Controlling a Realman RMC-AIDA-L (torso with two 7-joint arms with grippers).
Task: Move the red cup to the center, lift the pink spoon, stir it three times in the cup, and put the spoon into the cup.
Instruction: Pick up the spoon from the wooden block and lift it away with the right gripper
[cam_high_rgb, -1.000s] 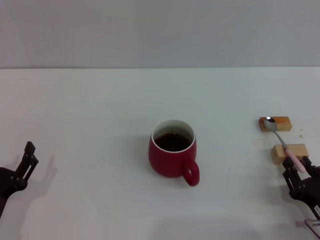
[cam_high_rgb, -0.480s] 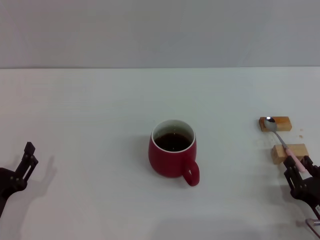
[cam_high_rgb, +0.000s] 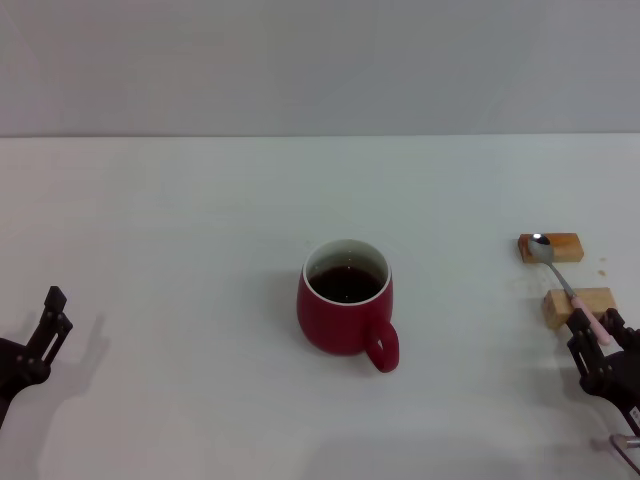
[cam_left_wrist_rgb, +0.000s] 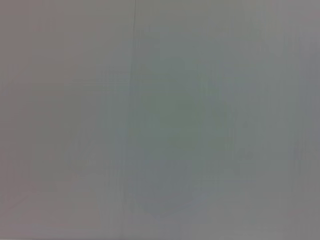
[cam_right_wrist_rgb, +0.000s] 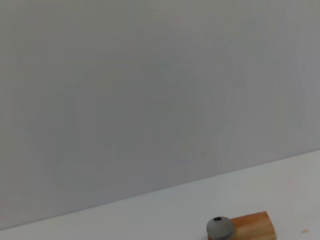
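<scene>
The red cup (cam_high_rgb: 340, 318) stands in the middle of the white table with dark liquid inside, its handle turned toward the front right. The pink spoon (cam_high_rgb: 561, 279) lies across two wooden blocks at the right, its grey bowl on the far block and its pink handle pointing toward me. My right gripper (cam_high_rgb: 598, 327) is low at the spoon's handle end, with a finger on each side of the pink tip and a gap showing. The right wrist view shows the spoon's bowl (cam_right_wrist_rgb: 220, 227). My left gripper (cam_high_rgb: 50, 318) is at the table's left front, far from the cup.
Two orange-tan wooden blocks hold the spoon up: the far block (cam_high_rgb: 560, 246) and the near block (cam_high_rgb: 585, 303). The far block also shows in the right wrist view (cam_right_wrist_rgb: 255, 226). The left wrist view shows only a blank grey surface.
My left gripper has stayed in place. My right gripper has stayed in place too. The cup and spoon have not moved.
</scene>
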